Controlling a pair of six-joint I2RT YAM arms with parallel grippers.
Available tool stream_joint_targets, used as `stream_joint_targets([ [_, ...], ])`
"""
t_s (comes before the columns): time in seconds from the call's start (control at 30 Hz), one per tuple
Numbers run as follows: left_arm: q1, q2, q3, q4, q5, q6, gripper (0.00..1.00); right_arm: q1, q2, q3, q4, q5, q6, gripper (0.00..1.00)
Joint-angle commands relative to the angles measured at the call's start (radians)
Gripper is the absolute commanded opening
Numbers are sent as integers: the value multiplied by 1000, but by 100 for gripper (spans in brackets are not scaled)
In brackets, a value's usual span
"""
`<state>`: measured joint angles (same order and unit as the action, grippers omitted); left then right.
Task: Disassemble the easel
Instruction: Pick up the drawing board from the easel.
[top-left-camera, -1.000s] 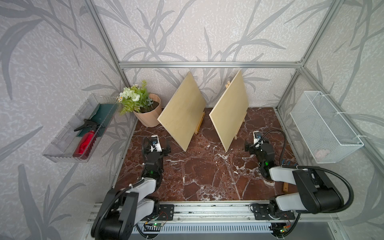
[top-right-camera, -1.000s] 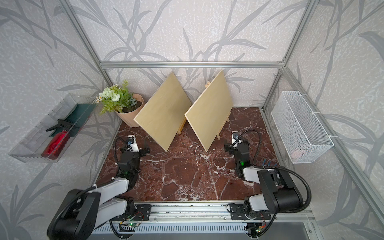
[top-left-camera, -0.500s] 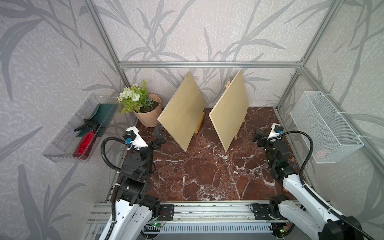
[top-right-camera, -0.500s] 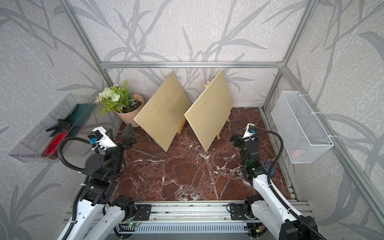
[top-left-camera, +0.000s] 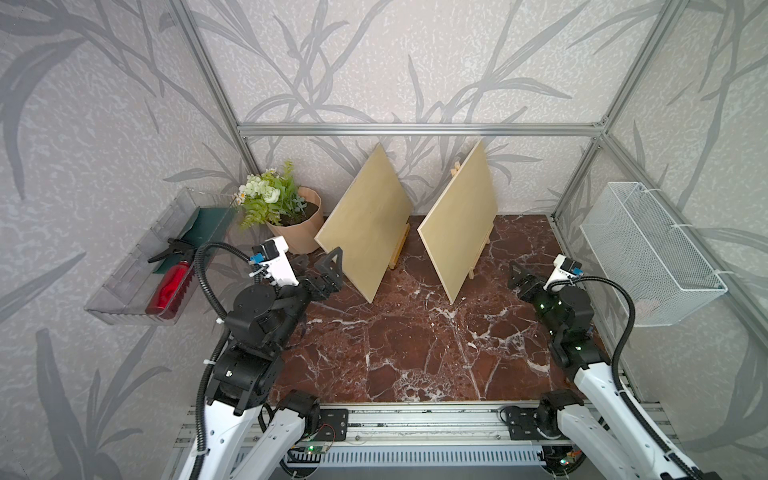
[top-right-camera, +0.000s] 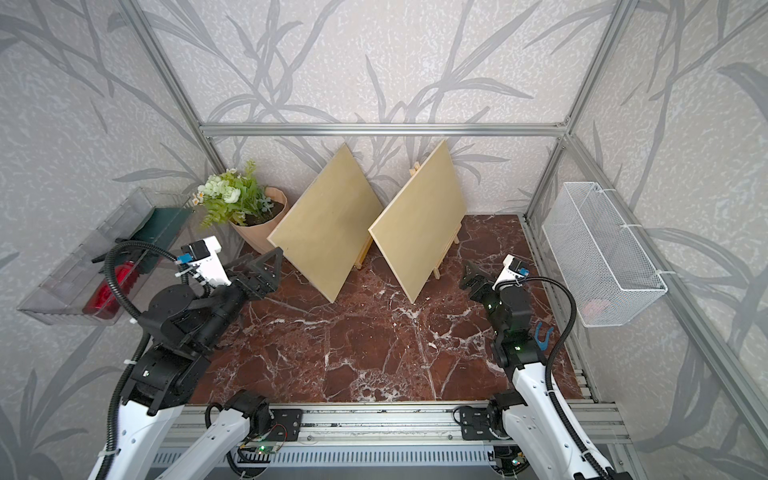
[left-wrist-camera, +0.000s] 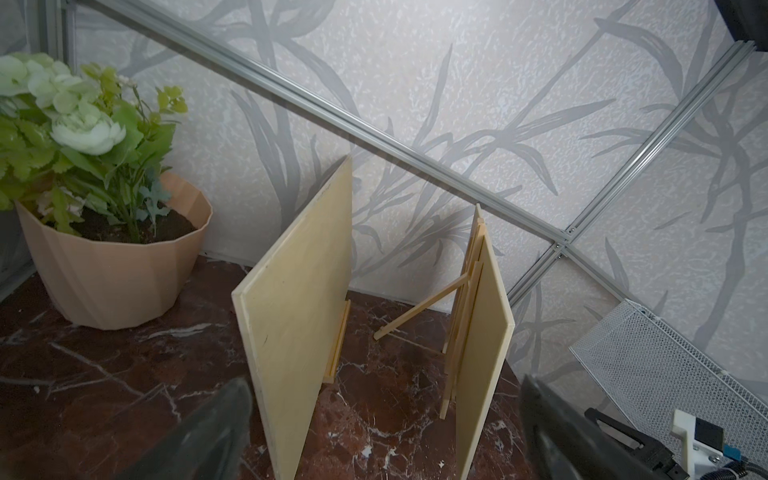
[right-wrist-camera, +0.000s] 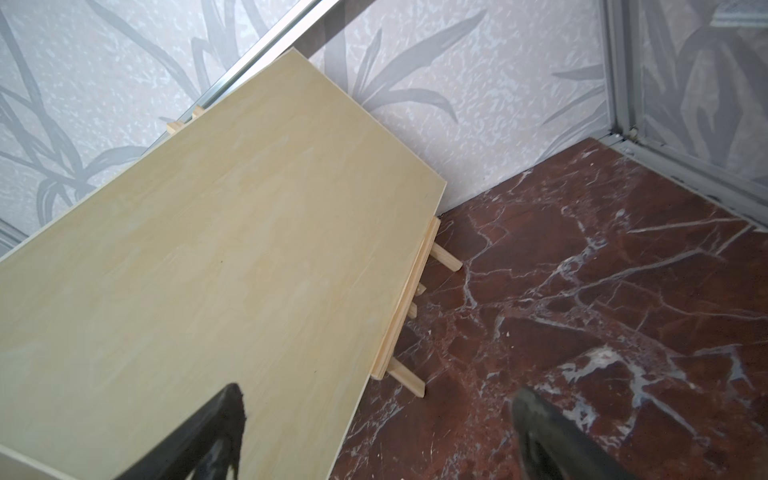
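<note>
Top views: pale square plywood panels (top-left-camera: 365, 224) on wooden easels (top-left-camera: 398, 249), red marble worktop (top-left-camera: 415, 345) rear edge. Left end effector (top-left-camera: 322, 268), right end effector (top-left-camera: 521, 278): wide, empty.

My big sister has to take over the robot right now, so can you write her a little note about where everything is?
Left gripper: open, empty, close to the lower corner of the left wooden board.
Right gripper: open, empty, apart from the right wooden board.
Each board leans on its own small stand, the left easel and the right easel, at the back of the marble table.
Done: nothing taken apart.
Left: lift the boards off, then take down the easels.
</note>
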<state>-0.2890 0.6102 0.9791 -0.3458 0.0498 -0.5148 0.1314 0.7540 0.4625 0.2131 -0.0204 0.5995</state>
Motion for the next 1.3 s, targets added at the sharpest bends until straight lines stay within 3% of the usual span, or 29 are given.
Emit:
stream_joint_targets([
  [0.0,-2,70,73,-51,118,-33,98,9,11,88,-122,-110,31,99],
  [0.07,-6,142,106,-48,233,-84,95,31,34,123,-204,-131,62,99],
  [0.2,-44,214,18,156,269,-235,95,81,84,146,-338,-135,45,99],
  [0.43,-360,415,26,265,-13,-108,96,104,145,8,-252,-165,-21,99],
  [0.6,-508,606,125,273,-147,-29,96,127,180,-57,-141,-108,-15,99],
  [0.73,-526,704,125,366,-170,-21,95,143,206,-72,-102,-109,-12,99],
  [0.9,-524,801,151,446,-111,21,83,161,246,-65,-74,-134,-15,99],
  [1.07,-506,822,115,561,-136,52,78,182,265,-55,-66,-136,-23,99],
  [1.27,-466,848,20,817,-80,45,67,191,268,-54,-65,-128,-28,99],
])
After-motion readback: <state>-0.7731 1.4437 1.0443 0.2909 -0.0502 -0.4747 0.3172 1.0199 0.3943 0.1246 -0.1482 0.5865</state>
